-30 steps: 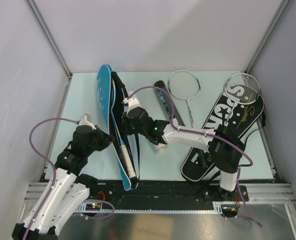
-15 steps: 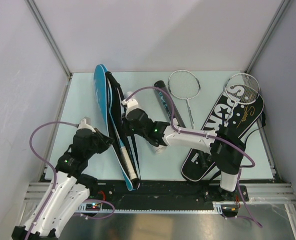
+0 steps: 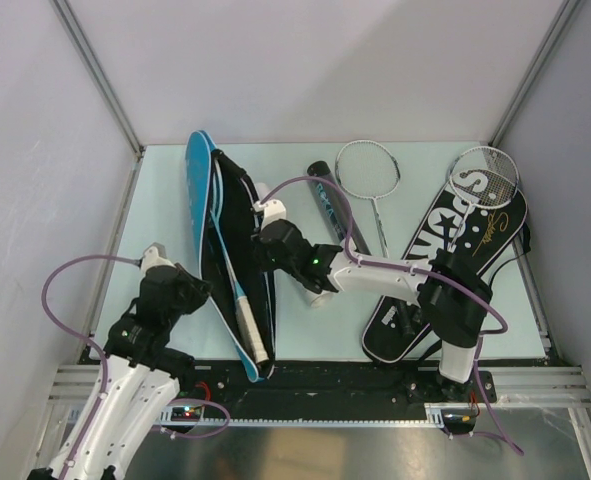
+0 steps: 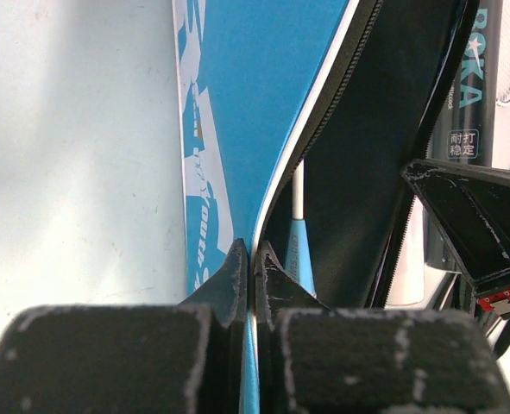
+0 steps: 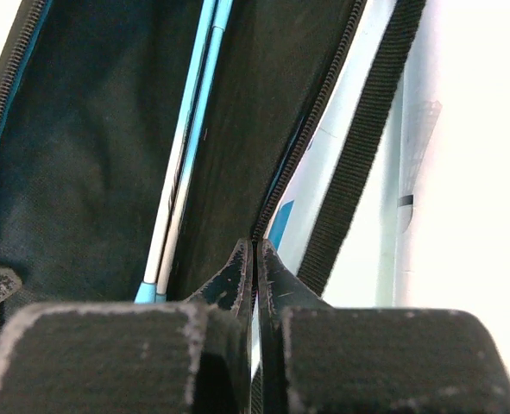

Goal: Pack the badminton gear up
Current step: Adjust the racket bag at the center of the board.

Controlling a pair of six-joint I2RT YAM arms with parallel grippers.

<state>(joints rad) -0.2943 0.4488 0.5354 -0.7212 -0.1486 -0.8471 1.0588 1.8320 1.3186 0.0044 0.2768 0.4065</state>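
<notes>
At the left, the left gripper (image 4: 253, 259) is clamped on the left flap edge of the blue cover (image 3: 199, 190), towards its near end. The cover lies lengthwise left of centre with its mouth spread and blue-shafted rackets (image 5: 188, 155) inside. The right gripper (image 5: 255, 255) is pinched on the opposite, zippered edge. To do this well, both should pull apart evenly, just enough to hold the mouth wide without dragging the cover or tipping the rackets out. Farther right, the black tube (image 3: 327, 200), silver rackets (image 3: 369, 166) and black cover (image 3: 453, 262) lie unpacked on the table (image 3: 285, 158).
</notes>
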